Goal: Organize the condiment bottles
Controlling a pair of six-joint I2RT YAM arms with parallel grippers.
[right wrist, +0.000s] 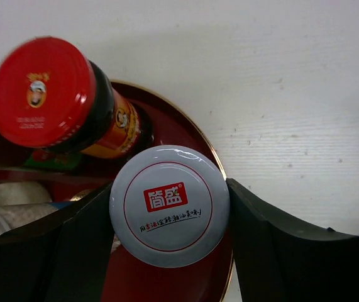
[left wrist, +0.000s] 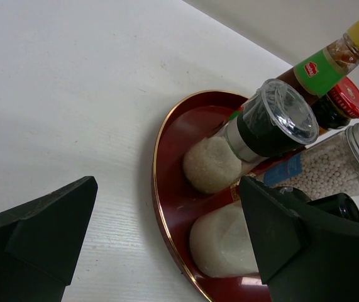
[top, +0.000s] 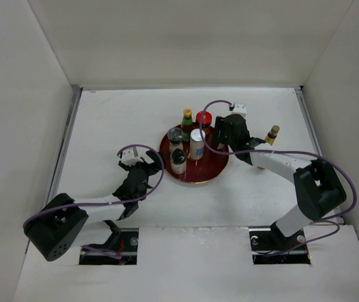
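The round red tray (top: 212,171) holds several condiment bottles: a yellow-capped slim bottle (top: 187,119), a red-lidded dark jar (top: 204,117), a clear-capped grinder (top: 175,134), a silver shaker (top: 197,144) and a black-lidded jar (top: 178,158). My right gripper (top: 222,134) is at the tray's right edge. In the right wrist view it (right wrist: 170,189) is shut on a white-lidded jar (right wrist: 170,206) over the tray, beside the red-lidded jar (right wrist: 41,91). My left gripper (top: 144,165) is open and empty at the tray's left rim (left wrist: 156,170). One gold-capped bottle (top: 271,134) stands alone on the table to the right.
White walls enclose the table on the left, back and right. In the left wrist view the grinder (left wrist: 273,123), the yellow-capped bottle (left wrist: 330,60) and a silver-lidded jar of white beads (left wrist: 349,160) crowd the tray.
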